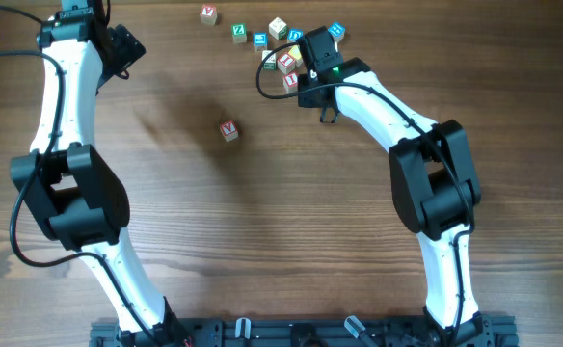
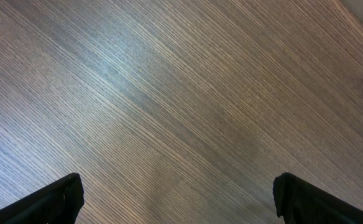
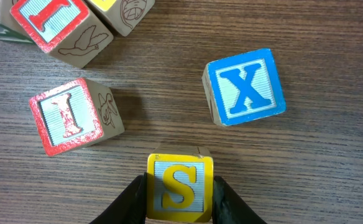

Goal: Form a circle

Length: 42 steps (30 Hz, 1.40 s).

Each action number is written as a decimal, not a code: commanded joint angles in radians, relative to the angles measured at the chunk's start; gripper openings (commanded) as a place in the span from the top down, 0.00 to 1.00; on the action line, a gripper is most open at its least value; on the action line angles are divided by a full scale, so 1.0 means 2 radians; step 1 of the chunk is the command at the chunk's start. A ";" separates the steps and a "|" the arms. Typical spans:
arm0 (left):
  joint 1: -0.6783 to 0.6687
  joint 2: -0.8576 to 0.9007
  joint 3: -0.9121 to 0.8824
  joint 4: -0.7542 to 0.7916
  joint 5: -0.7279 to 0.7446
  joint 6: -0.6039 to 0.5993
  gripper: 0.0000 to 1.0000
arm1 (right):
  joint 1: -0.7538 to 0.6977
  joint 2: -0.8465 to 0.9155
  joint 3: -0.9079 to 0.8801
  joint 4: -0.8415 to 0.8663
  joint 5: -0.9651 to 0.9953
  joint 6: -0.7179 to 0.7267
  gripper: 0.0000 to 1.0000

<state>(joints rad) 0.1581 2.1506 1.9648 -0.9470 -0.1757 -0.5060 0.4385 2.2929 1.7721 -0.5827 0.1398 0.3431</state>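
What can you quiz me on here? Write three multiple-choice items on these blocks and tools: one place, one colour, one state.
1. The S block sits: A. in the right tool; B. on top of another block; C. alone mid-table.
2. The X block has a face that is: A. red; B. blue; C. green.
3. The left tool is: A. shut on a block; B. shut, empty; C. open, empty.
Answers: 1 A, its fingers flank the block's sides; 2 B, border and letter are blue; 3 C, its fingers stand wide apart over the table.
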 commanded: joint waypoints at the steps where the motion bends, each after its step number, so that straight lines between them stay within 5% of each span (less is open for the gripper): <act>1: 0.001 -0.002 0.005 0.000 -0.006 0.002 0.00 | -0.001 0.013 0.000 -0.001 0.007 0.000 0.67; 12: 0.001 -0.002 0.005 0.000 -0.006 0.002 0.00 | 0.024 -0.095 0.005 -0.048 -0.035 -0.014 0.73; 24: 0.001 -0.002 0.005 0.000 -0.006 0.002 0.00 | 0.148 -0.094 0.000 -0.074 -0.003 0.049 0.75; 42: 0.001 -0.002 0.005 0.000 -0.006 0.002 0.00 | 0.134 -0.021 0.000 -0.078 0.024 0.066 0.74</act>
<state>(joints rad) 0.1581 2.1506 1.9648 -0.9470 -0.1757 -0.5060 0.7273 2.2284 1.7737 -0.7383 0.1593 0.4530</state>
